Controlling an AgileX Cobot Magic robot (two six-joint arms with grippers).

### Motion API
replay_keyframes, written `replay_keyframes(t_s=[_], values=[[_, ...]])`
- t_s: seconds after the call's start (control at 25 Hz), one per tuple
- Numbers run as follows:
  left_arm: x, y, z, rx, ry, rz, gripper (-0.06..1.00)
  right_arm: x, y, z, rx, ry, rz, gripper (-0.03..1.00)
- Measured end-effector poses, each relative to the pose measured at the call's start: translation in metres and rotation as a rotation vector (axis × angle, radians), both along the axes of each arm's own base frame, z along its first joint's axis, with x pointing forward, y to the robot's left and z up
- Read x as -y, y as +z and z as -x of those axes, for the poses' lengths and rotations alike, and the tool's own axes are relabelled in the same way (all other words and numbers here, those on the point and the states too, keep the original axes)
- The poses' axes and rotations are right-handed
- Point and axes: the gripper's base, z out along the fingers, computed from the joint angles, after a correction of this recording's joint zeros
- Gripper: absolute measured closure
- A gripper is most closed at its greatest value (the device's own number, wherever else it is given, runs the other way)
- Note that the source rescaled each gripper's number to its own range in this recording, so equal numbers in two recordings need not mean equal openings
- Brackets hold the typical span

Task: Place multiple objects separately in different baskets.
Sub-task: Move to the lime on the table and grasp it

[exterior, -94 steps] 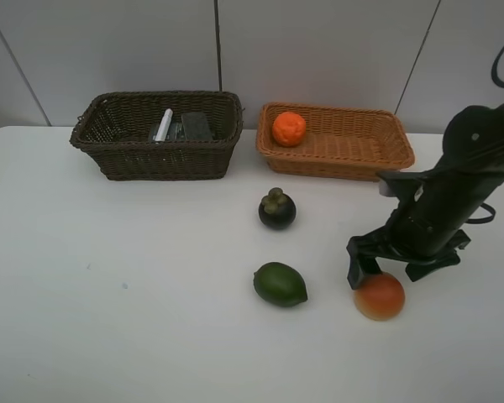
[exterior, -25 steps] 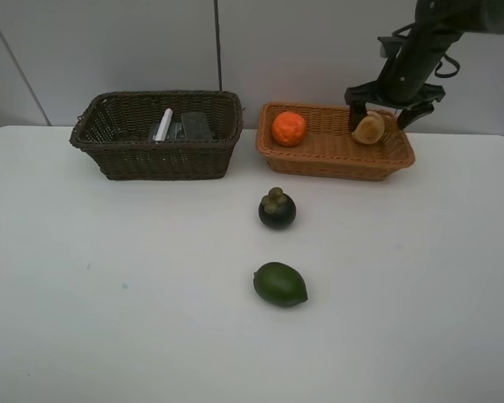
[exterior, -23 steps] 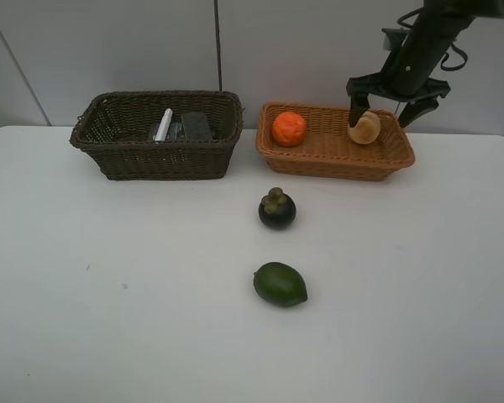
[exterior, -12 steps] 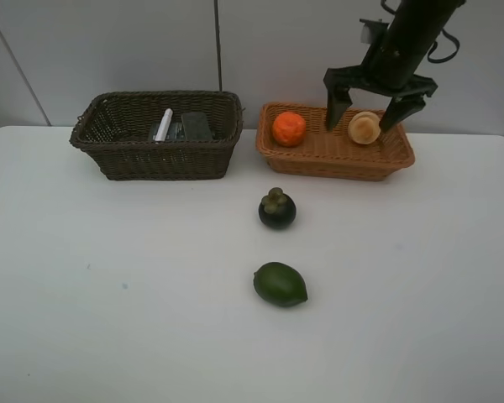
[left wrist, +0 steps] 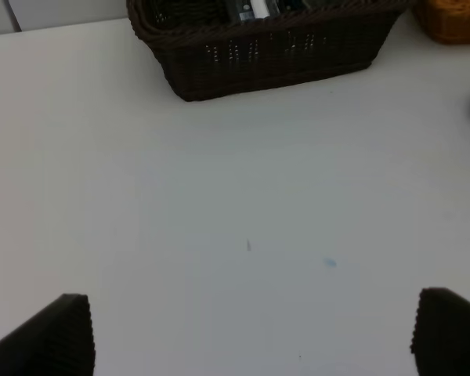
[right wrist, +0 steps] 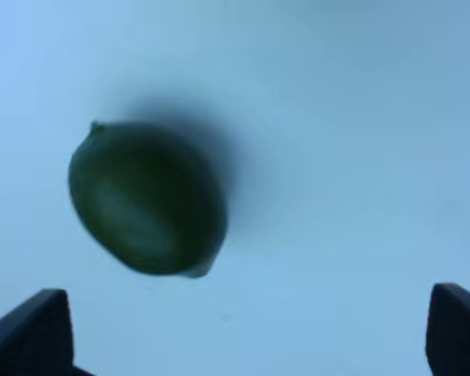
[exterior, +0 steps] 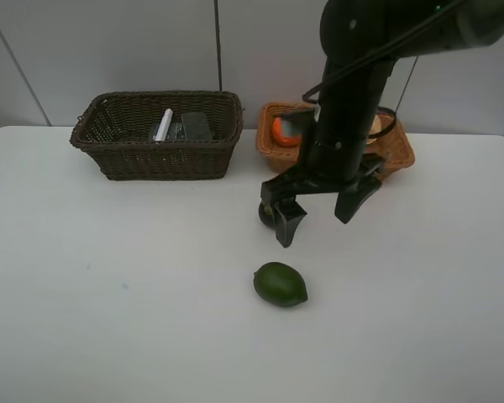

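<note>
Dark brown basket (exterior: 155, 159), upper left: white marker (exterior: 164, 124), black eraser block (exterior: 196, 126). Tan basket (exterior: 400, 153), upper right: orange (exterior: 280, 132). Green fruit (exterior: 280, 284): glossy oval. Right gripper (exterior: 317, 223), left gripper (left wrist: 254, 337): spread, empty.

This is a robotics lab test bench: a plain white table (exterior: 84, 336) stands against a bare, pale grey wall of flat panels (exterior: 109, 50) with dark seams between them. A black robot arm (exterior: 349, 109) reaches over the tabletop. Set out on it like staged props are a dark brown wicker basket (exterior: 155, 159), a light tan wicker basket (exterior: 401, 155) and a green fruit (exterior: 280, 284).
</note>
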Motion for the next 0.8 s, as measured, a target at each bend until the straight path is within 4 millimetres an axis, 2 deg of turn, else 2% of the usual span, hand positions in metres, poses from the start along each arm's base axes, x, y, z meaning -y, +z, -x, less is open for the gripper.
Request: replay_keyframes(t_s=[0.16, 0.32, 0.8], values=[[0.0, 0.0, 0.0, 0.0, 0.0, 0.0, -0.06, -0.022, -0.014, 0.025, 0.018, 0.148, -0.015, -0.03], [0.0, 0.0, 0.0, 0.0, 0.0, 0.0, -0.06, -0.035, -0.019, 0.04, 0.034, 0.254, -0.034, -0.03], [0.0, 0.0, 0.0, 0.0, 0.0, 0.0, -0.06, -0.028, -0.05, 0.041, 0.179, 0.373, -0.074, -0.03]])
